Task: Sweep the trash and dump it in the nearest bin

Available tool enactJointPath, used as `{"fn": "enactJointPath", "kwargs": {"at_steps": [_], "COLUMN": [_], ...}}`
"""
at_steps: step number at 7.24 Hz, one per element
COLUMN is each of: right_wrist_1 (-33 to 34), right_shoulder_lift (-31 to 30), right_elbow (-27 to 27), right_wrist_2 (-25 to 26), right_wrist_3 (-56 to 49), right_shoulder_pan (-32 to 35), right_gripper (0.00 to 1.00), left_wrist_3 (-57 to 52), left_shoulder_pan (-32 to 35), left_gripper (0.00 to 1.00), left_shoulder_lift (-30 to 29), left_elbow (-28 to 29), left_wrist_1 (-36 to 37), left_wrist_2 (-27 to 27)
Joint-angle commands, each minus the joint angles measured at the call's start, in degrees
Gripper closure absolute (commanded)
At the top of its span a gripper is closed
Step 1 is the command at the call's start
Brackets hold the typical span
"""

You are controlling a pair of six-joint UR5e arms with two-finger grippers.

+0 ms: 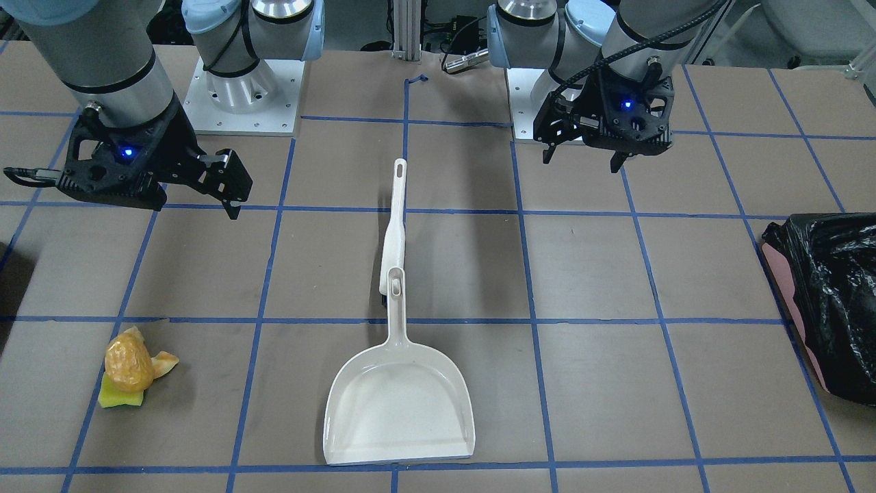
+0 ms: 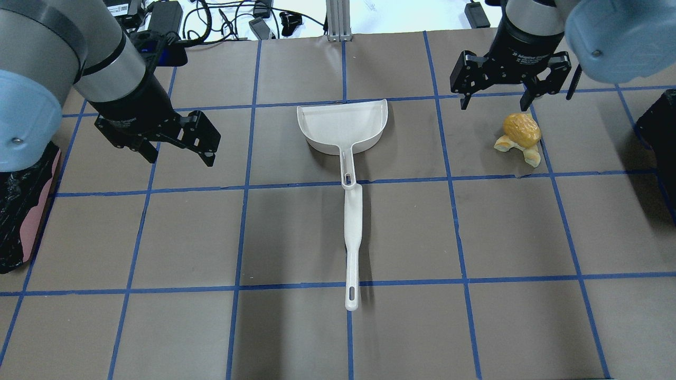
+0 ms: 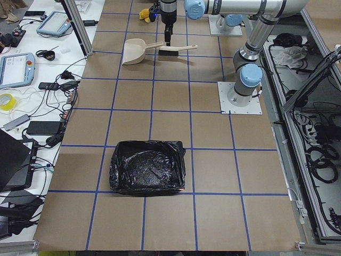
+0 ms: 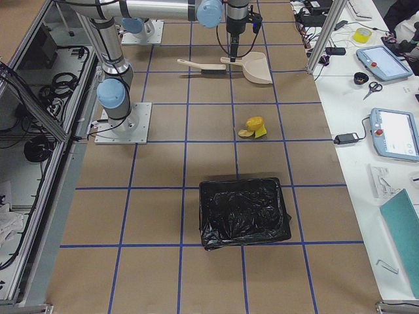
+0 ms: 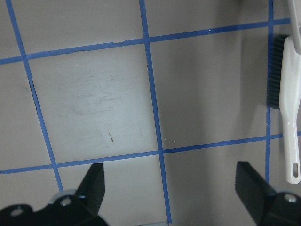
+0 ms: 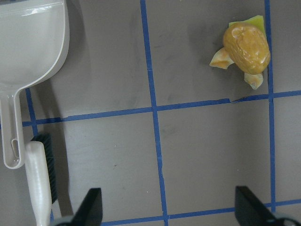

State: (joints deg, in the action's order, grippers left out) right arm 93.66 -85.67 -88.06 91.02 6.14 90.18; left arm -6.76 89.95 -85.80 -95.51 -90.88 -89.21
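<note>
The trash [image 2: 520, 134] is a crumpled orange-yellow wad with pale scraps, lying at the far right; it also shows in the front view [image 1: 128, 363] and right wrist view [image 6: 246, 48]. A white dustpan [image 2: 342, 124] lies mid-table, its handle touching the bristle end of a white brush [image 2: 352, 237]. My right gripper [image 2: 494, 103] is open and empty, hovering on the near side of the trash. My left gripper [image 2: 179, 154] is open and empty, above bare table left of the dustpan. A black-bagged bin [image 2: 21, 211] sits at the left edge, another bin [image 2: 657, 121] at the right edge.
The table is brown with a blue tape grid. In the left wrist view the brush [image 5: 286, 94] lies at the right edge. The right-side bin [image 4: 243, 212] stands one tile from the trash [image 4: 254, 126]. Cables and devices lie beyond the far table edge.
</note>
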Motion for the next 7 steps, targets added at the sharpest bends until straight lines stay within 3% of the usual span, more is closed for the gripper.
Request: {"fn": "enactJointPath", "kwargs": {"at_steps": [1,7], "right_wrist_1": [0.0,0.3], "right_shoulder_lift": [-0.2,0.2], "right_elbow": [0.1,0.1], "right_wrist_2": [-0.1,-1.1], "right_wrist_3": [0.0,-0.1], "right_shoulder_pan": [0.0,0.0], "right_gripper": [0.0,0.0], "left_wrist_3": [0.0,0.1], "left_shoulder_pan": [0.0,0.0], "left_gripper": [0.0,0.0], "left_shoulder_lift": [0.0,0.3], "left_elbow": [0.0,-0.1], "left_wrist_1": [0.0,-0.1], "left_wrist_2": [-0.2,0.0]}}
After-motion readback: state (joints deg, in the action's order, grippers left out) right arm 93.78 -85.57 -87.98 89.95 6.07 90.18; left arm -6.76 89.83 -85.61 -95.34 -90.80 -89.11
